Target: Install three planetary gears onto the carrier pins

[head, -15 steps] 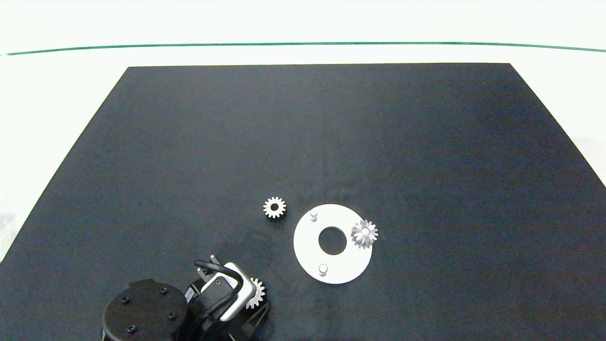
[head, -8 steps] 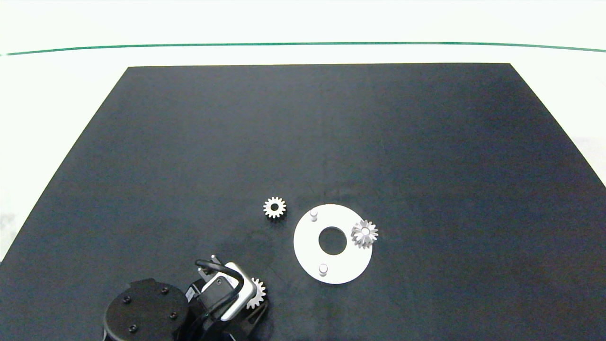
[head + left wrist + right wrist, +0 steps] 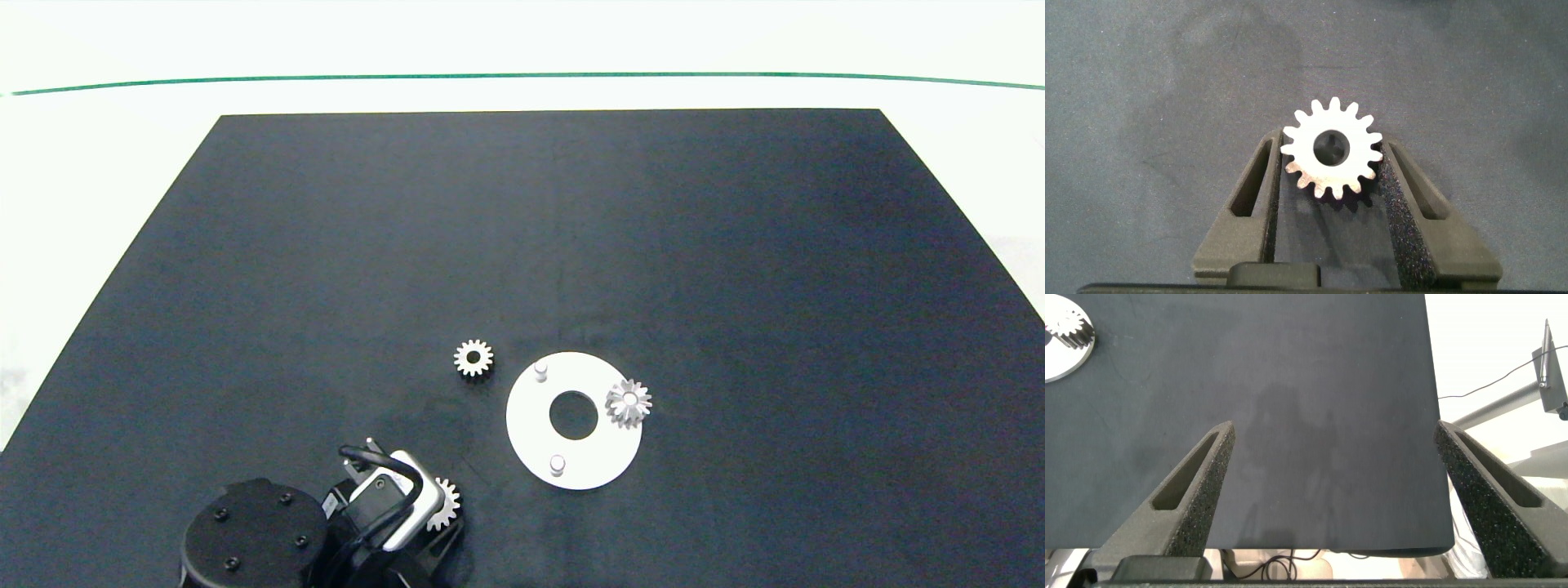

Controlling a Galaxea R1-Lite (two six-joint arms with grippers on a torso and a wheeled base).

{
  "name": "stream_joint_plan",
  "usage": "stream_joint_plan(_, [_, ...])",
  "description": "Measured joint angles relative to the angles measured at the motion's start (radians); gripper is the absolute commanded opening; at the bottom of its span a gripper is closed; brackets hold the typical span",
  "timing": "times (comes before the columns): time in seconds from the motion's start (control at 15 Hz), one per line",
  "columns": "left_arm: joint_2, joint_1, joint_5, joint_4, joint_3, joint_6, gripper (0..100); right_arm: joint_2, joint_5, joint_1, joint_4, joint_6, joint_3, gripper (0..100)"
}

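At the lower left of the head view, the left gripper (image 3: 1331,175) clamps one gear (image 3: 1332,149), a second gear (image 3: 473,358) lies on the mat beside the white disc (image 3: 531,425), a third gear (image 3: 629,403) sits on the disc's right pin, and the right gripper (image 3: 1331,486) is spread wide, grasping nothing.

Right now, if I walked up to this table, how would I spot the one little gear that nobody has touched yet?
Find the white disc on the black mat. Just beyond its edge, on the far-left side, a small silvery gear lies flat on the mat. Unlike the gear on a pin or the gear between the left gripper's fingers, it lies alone.
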Motion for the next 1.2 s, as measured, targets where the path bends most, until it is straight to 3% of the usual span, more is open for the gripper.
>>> stream_joint_plan(0.27, [-0.011,-0.003,0.0,0.0,-0.001,0.001,7,0.001,0.001,0.0,0.002,0.0,0.002,100])
stream_joint_plan(0.67, [-0.064,-0.071,0.003,0.057,-0.04,0.01,7,0.001,0.012,-0.001,0.002,0.0,0.017,100])
stream_joint_plan(1.07, [-0.159,-0.14,0.003,0.32,-0.216,0.031,7,0.002,0.018,-0.002,0.001,0.0,0.024,100])
stream_joint_plan(1.2, [-0.168,-0.154,0.003,0.34,-0.27,0.036,7,0.003,0.018,-0.003,0.0,0.0,0.026,100])
